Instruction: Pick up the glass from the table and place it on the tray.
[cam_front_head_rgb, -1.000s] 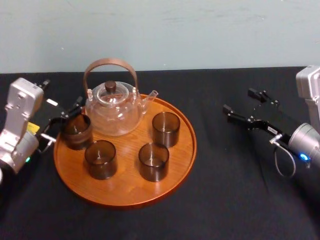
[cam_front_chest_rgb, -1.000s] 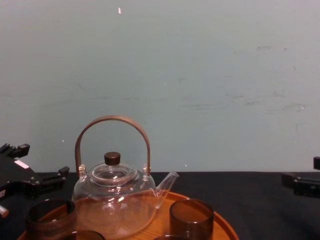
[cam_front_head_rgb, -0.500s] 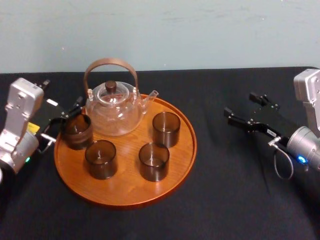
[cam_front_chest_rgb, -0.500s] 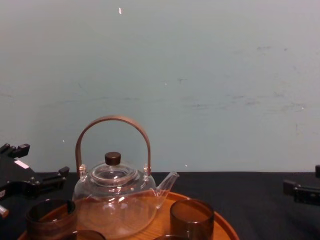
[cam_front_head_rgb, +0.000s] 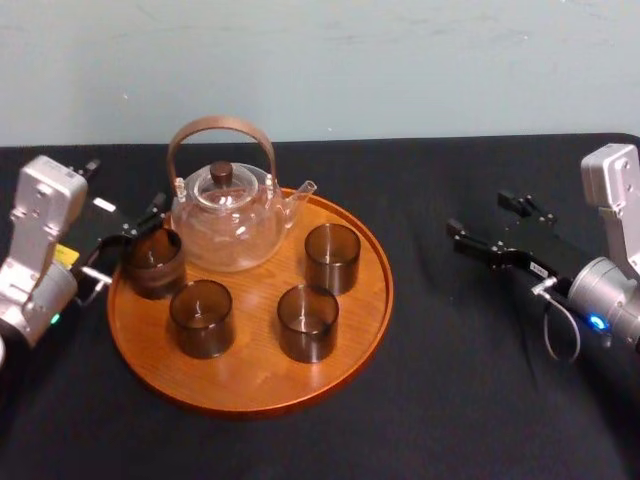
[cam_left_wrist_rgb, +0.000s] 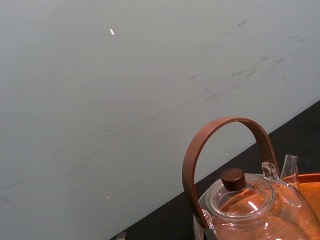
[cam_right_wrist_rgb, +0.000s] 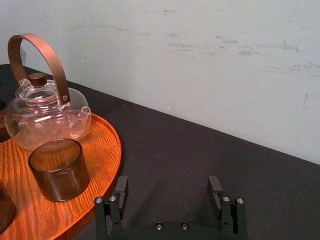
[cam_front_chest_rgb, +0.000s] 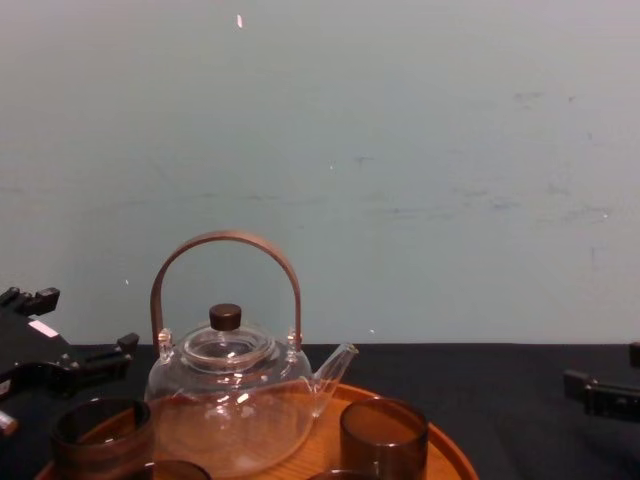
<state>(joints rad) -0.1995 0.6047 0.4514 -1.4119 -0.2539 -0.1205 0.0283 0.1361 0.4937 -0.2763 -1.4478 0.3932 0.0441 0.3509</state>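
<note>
Several dark smoky glasses stand upright on the round wooden tray (cam_front_head_rgb: 345, 330). One glass (cam_front_head_rgb: 152, 262) sits at the tray's left rim, beside the teapot. My left gripper (cam_front_head_rgb: 128, 215) is open just behind and left of that glass, holding nothing; in the chest view the left gripper (cam_front_chest_rgb: 70, 335) hangs above the same glass (cam_front_chest_rgb: 100, 432). My right gripper (cam_front_head_rgb: 480, 214) is open and empty over the black table (cam_front_head_rgb: 450, 350), well right of the tray. In the right wrist view the right gripper (cam_right_wrist_rgb: 167, 192) shows wide apart, with another glass (cam_right_wrist_rgb: 59, 169) on the tray (cam_right_wrist_rgb: 102, 150).
A clear glass teapot (cam_front_head_rgb: 226, 215) with a brown hoop handle stands at the back of the tray, close to my left gripper; the left wrist view shows the teapot (cam_left_wrist_rgb: 245, 200) near. Bare black cloth lies between the tray and my right gripper.
My right gripper has drawn back a little toward me and sunk slightly, still open. The left gripper, the glasses and the teapot have not moved.
</note>
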